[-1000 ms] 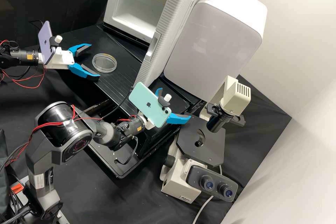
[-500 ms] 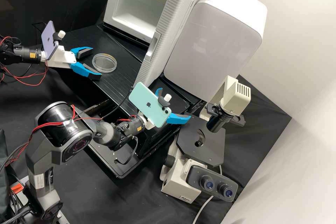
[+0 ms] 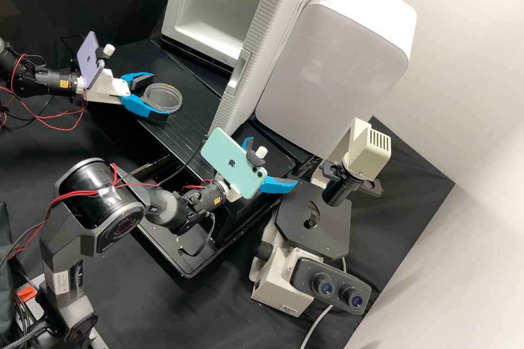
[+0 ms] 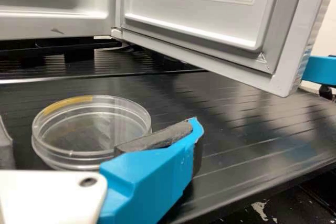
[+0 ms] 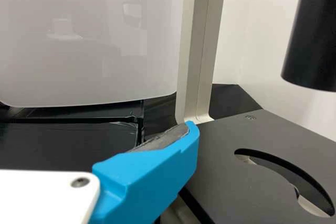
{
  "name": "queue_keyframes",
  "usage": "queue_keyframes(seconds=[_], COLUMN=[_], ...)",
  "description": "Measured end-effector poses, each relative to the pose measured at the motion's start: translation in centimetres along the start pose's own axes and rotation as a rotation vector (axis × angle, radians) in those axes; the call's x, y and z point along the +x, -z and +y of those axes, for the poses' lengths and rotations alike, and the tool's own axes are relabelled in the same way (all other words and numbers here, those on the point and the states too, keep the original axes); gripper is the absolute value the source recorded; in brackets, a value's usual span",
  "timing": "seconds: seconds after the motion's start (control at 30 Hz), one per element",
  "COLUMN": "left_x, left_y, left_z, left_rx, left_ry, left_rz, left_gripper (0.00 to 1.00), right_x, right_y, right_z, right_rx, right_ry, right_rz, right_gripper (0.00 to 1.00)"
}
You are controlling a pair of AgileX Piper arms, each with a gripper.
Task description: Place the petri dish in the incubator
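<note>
Closing in over the last second, the left gripper [image 3: 157, 96] now has its blue fingers spread wide on either side of the petri dish [image 3: 168, 99], which sits on the black bench [image 3: 185, 125] before the open incubator [image 3: 213, 11]. A squeeze looks next, I'd judge.

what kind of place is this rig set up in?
Most likely a biology lab bench, or a mock-up of one: a clear round plastic petri dish, a white incubator with its door open, and a white and black microscope beside it.
</note>
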Motion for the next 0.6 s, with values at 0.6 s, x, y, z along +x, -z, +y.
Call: queue_keyframes(seconds=[0.6], left_x=[0.78], left_y=[-0.78], left_z=[-1.03], left_rx=[0.066], left_ry=[0.014], left_rz=[-0.006], left_gripper=[1.0], right_x=[0.0], right_y=[0.0], right_z=[0.0], right_rx=[0.0], right_ry=[0.0], right_rz=[0.0], right_gripper=[1.0])
